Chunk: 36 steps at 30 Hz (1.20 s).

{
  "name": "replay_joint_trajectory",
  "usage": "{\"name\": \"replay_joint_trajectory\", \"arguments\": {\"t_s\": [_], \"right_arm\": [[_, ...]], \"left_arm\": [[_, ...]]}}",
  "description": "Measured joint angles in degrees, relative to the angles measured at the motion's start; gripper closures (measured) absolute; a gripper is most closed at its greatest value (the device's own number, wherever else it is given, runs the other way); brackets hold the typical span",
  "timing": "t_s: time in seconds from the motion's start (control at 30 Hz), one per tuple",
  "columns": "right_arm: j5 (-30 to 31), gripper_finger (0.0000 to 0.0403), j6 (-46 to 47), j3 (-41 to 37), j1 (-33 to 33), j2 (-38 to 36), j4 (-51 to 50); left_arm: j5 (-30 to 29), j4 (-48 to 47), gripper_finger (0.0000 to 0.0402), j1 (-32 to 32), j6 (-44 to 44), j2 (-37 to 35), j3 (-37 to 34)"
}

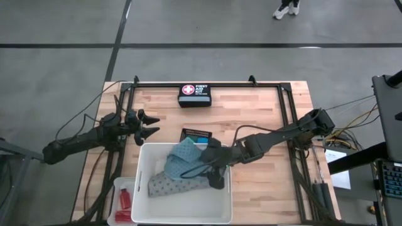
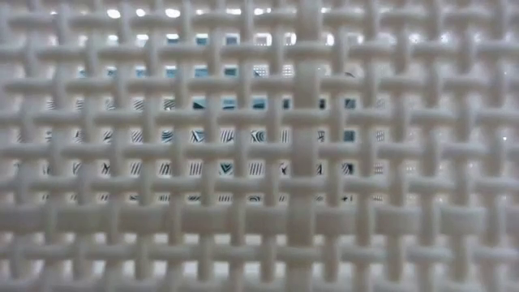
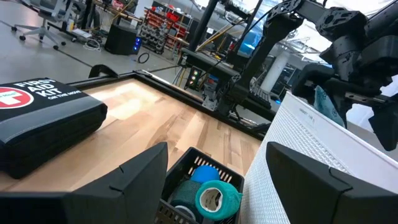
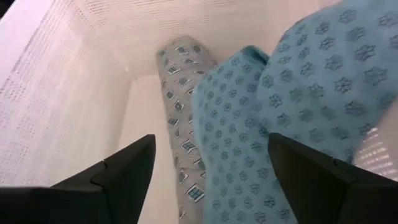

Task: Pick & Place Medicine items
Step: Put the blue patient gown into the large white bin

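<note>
A big white tub [image 1: 146, 164] stands at the table's near middle. In it a teal cloth [image 1: 183, 155] lies bunched over a grey patterned cloth [image 1: 164, 186]. My right gripper [image 1: 212, 173] hangs open over the tub's right part, slanting down, with the teal cloth [image 4: 292, 106] and the grey cloth [image 4: 180, 93] just ahead of its fingers. My left gripper [image 1: 146, 125] waits open and level at the table's left, empty. Red bottles [image 1: 124, 202] lie in a small white tray at the near left. My right gripper stands open with the teal cloth's folds [image 4: 236, 155] between and ahead of its fingers. Whether a finger touches the cloth, I cannot tell. The cloth lies slack in the tub, on the grey cloth.
A black mesh tray [image 3: 186, 165] beside the tub's far wall holds a teal roll [image 3: 216, 199] and a blue roll [image 3: 205, 173]. A black first aid kit [image 1: 195, 95] lies at the far edge. The tub's woven wall [image 2: 259, 146] fills the low view.
</note>
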Motion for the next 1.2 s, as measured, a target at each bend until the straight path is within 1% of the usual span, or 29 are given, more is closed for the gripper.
{"name": "replay_joint_trajectory", "arguments": {"t_s": [0.13,0.47,0.57,0.73,0.83,0.97,1.07,1.2], "right_arm": [[2.79,0.0095,-0.20,0.96,0.02,-0.09,-0.55],[14.13,0.0094,-0.95,8.40,0.02,-1.41,-7.43],[17.43,0.0094,-3.75,10.20,0.02,-1.46,-8.93],[20.60,0.0094,-7.01,10.99,-0.59,-1.51,-8.92],[18.62,0.0094,-6.19,10.89,-2.23,-1.51,-8.65],[11.88,0.0098,-2.65,9.67,-5.84,-1.51,-8.12],[6.91,0.0102,-1.30,8.19,-8.69,-1.51,-4.67],[0.51,0.0103,-0.14,7.43,-12.03,-0.67,-2.73]], "left_arm": [[-0.01,0.00,0.0126,0.00,-0.02,0.00,0.00],[-0.01,-0.04,0.0126,0.00,0.00,0.00,0.00],[-0.01,-0.02,0.0126,0.00,0.00,0.00,0.00],[-0.01,0.00,0.0126,0.00,-0.01,0.00,0.00],[-0.01,0.00,0.0126,0.00,0.00,0.00,0.00],[-0.01,-0.02,0.0126,0.00,0.00,0.00,0.00],[-0.01,-0.01,0.0126,0.00,0.00,0.00,0.00],[-0.01,-0.02,0.0126,0.00,-0.02,0.00,0.00]]}}
